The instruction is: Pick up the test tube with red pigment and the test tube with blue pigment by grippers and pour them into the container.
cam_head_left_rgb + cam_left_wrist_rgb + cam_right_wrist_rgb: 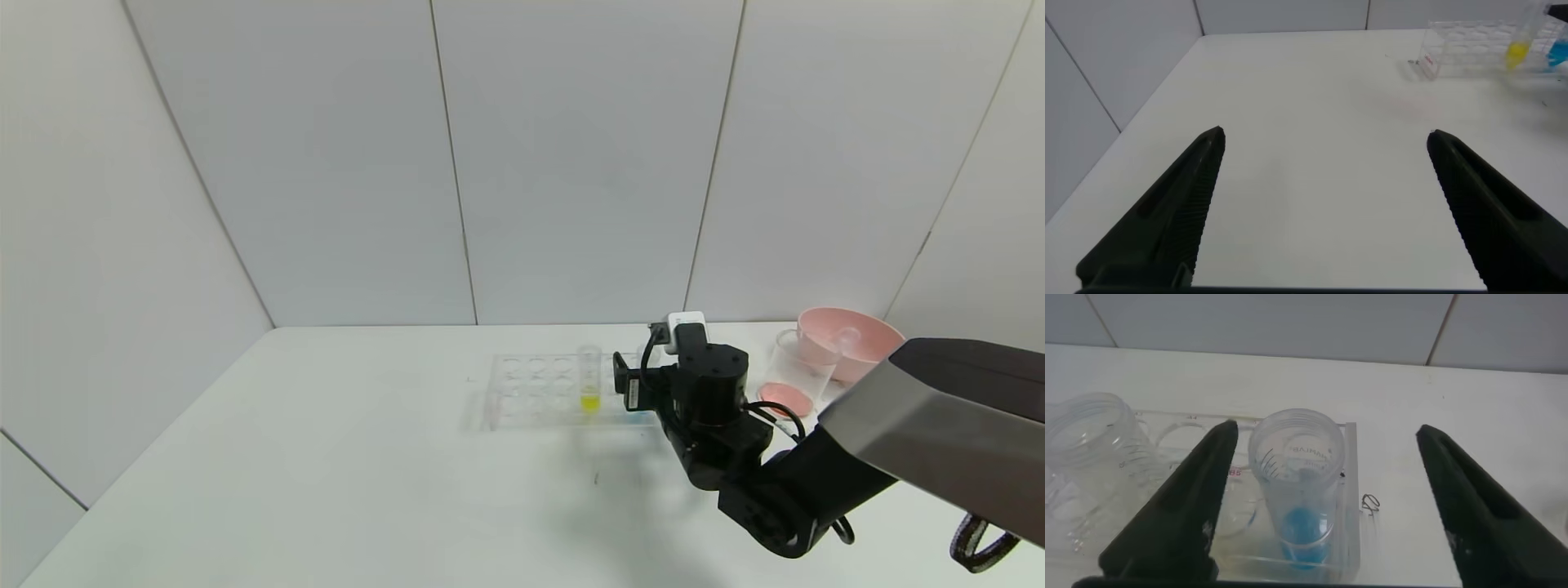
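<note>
Blue-pigment tube [1297, 490] (base blurred) between right claw [1323, 502]

On the desk [326, 457] stands one clear tube rack [531, 392]. Two tubes sit in it: one with yellow liquid [589, 377] and one test tube with blue pigment [1297, 490]. There is one clear container [796, 371] holding red liquid, and one pink bowl [849, 336]. Two grippers show: one left gripper [1323, 204] and one right gripper [1323, 506].

No text was readable; faint graduation marks and printing on the blue tube [1296, 486] stayed illegible.
</note>
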